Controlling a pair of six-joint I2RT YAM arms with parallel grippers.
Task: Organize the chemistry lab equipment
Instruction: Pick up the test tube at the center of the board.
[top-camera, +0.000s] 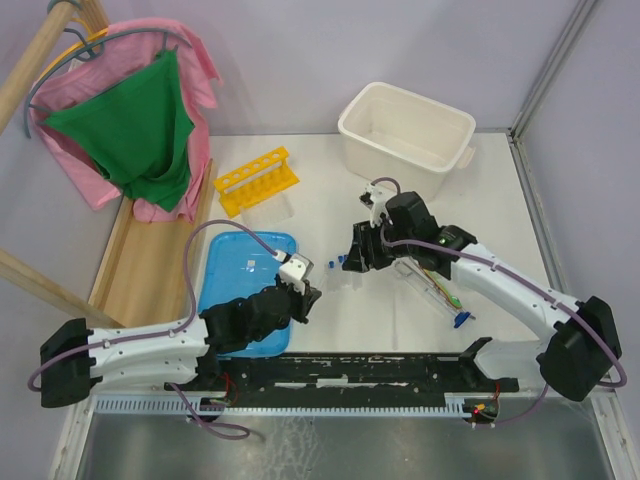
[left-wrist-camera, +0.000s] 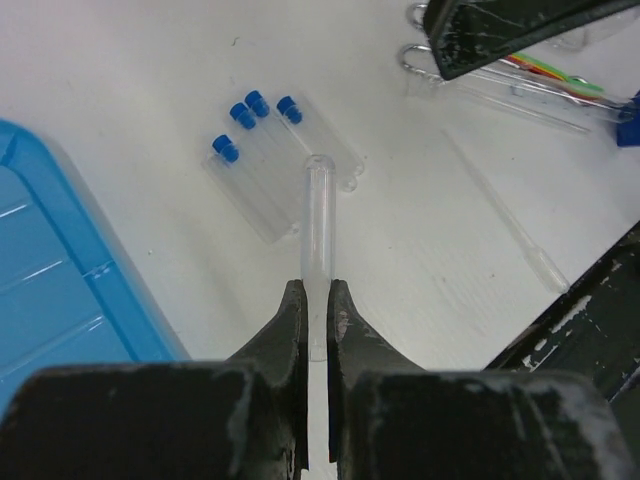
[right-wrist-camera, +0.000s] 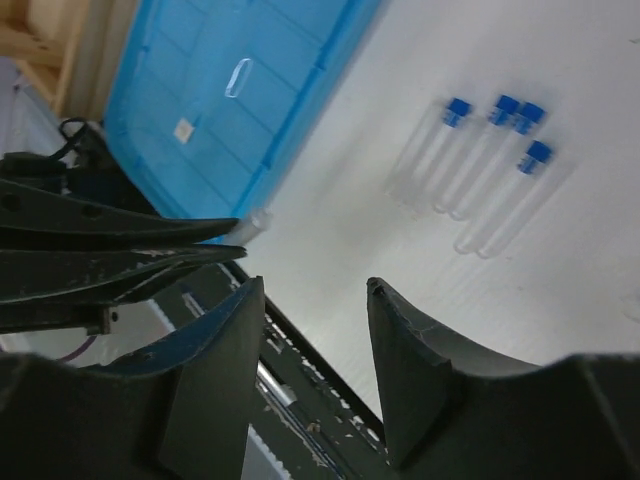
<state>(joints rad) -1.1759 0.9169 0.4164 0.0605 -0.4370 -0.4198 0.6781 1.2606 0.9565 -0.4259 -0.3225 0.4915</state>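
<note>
From above, the left gripper (top-camera: 308, 296) sits at the right edge of the blue lid (top-camera: 240, 262). The right gripper (top-camera: 354, 262) is just right of it, with the blue-capped tubes (top-camera: 335, 262) lying between them. The yellow tube rack (top-camera: 257, 180) stands well apart, far and left.

In the left wrist view, the fingers are pinching an uncapped clear tube (left-wrist-camera: 318, 225). Its far end points at the four capped tubes lying just beyond it.

In the right wrist view, the jaws are spread and hold nothing. The capped tubes lie far and to the right of them.
</note>
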